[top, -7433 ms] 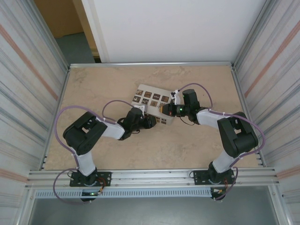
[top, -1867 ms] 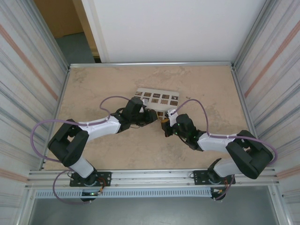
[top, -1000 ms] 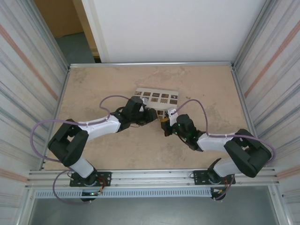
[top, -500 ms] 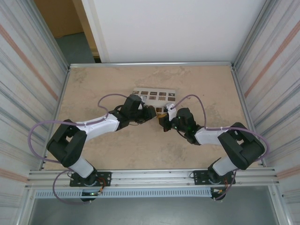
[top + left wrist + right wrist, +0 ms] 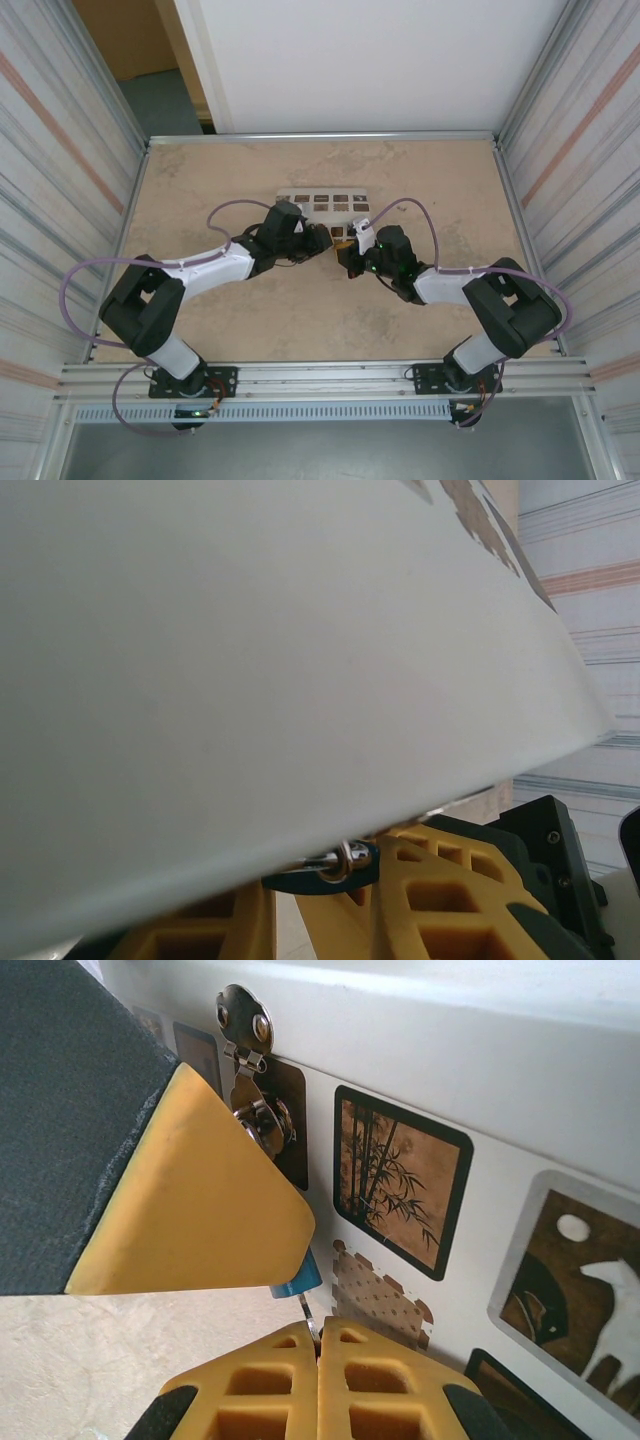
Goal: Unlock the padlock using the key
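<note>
1. My left gripper (image 5: 318,240) lies against the near face of the white box (image 5: 320,198) with its picture tiles. Its fingers stand narrowly apart and appear clamped on the small blue padlock (image 5: 320,877). The shackle ring (image 5: 350,854) shows just above them.
2. My right gripper (image 5: 318,1345) is pressed together, pinching a thin metal blade that I take for the key (image 5: 310,1318). The blade runs up into the underside of the blue padlock, just below the tip of my left finger (image 5: 200,1200).
3. I judge the step in hand to be the turn. I should twist my right wrist about the blade's own line. A sideways sweep could bend the thin key or pull it out of the pads.
4. My left grip must resist that twist. If the lock body rolls with the key, nothing opens.
5. The round latch plate (image 5: 245,1010) and the box face are close, so the turn should be compact.
6. I cannot tell whether the key is fully seated, so a slight push inward first seems wise.
</note>
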